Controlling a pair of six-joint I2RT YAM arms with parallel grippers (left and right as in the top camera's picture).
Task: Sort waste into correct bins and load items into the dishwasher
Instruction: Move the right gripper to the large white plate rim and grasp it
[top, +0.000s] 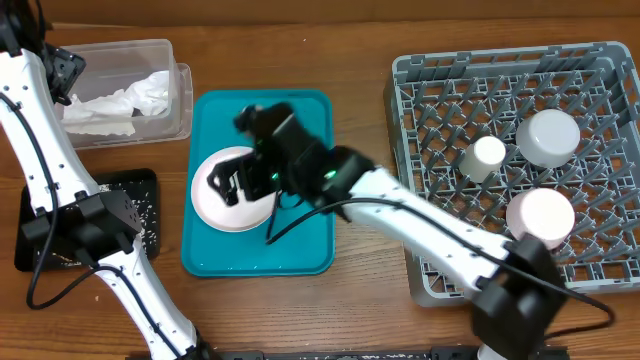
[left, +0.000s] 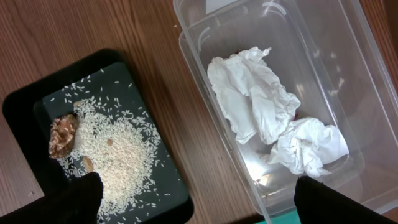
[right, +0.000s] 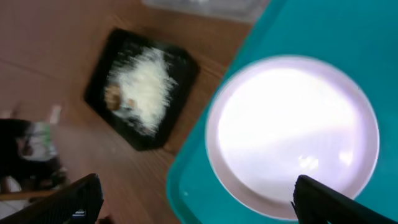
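Note:
My right gripper (top: 238, 172) (right: 205, 202) hangs open over the white round plate (top: 225, 195) (right: 292, 134), with nothing between its fingers. The plate lies on the teal tray (top: 300, 245) (right: 205, 180). My left gripper (top: 60, 72) (left: 208, 205) is open and empty, above the gap between the black tray (left: 25, 106) (top: 140, 190) and the clear tub (left: 186, 50) (top: 165, 50). Loose rice (left: 115, 149) and a brown food bit (left: 62, 135) lie in the black tray. Crumpled napkins (left: 255, 99) (top: 125, 100) lie in the tub.
The grey dish rack (top: 430, 120) at the right holds a small white cup (top: 487, 155) and two white bowls (top: 540, 212). My left arm (top: 40, 150) crosses the black tray. My right arm (top: 430, 225) reaches across from the rack side.

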